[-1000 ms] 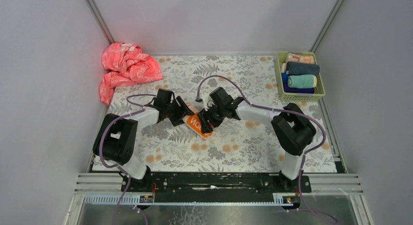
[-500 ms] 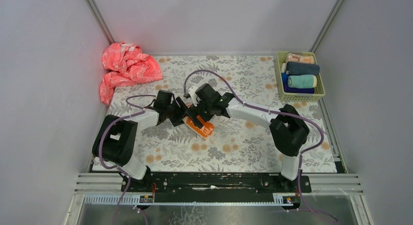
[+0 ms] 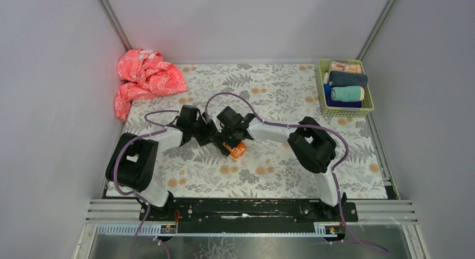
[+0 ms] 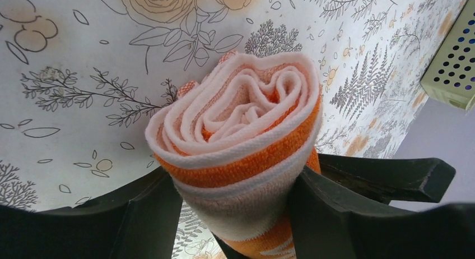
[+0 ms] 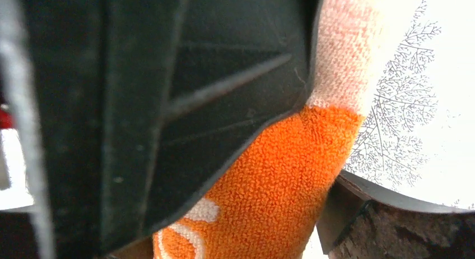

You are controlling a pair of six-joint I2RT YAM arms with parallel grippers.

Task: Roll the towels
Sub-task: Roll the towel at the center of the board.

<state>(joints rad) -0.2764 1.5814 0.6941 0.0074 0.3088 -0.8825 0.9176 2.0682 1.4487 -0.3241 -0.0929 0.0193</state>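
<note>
1. Pinching the roll is what my left gripper (image 4: 235, 183) is doing. Its two fingers press on either flank of the orange towel (image 4: 241, 107), jaws about halfway apart with cloth filling the gap, so the roll is clamped.
2. That towel sits near the middle of the flowered table (image 3: 291, 169). It is wound into a spiral whose peach-and-white end faces my left wrist camera. The layers look snug, with a small bit of cloth poking out behind.
3. My right gripper (image 5: 313, 175) straddles the same roll from the other end, one finger along the orange pile and the other just beside it. Whether it is pressing or merely bracketing the cloth, I cannot tell.
4. I judge the rolling nearly done, so the job now is securing the shape. I would not loosen the left pinch until the right one is clearly either on or off.
5. The squeeze should be only enough to stop the outer flap springing loose. More would flatten the spiral.
6. The roll may be bound for the basket (image 3: 343, 89) at the far right, where a mint-teal towel (image 3: 347, 93) already lies rolled. If so, one gripper should carry it with the loose edge underneath.
7. The risk is that two grippers this close can snag each other, or drag the outer layer open as they part.
</note>
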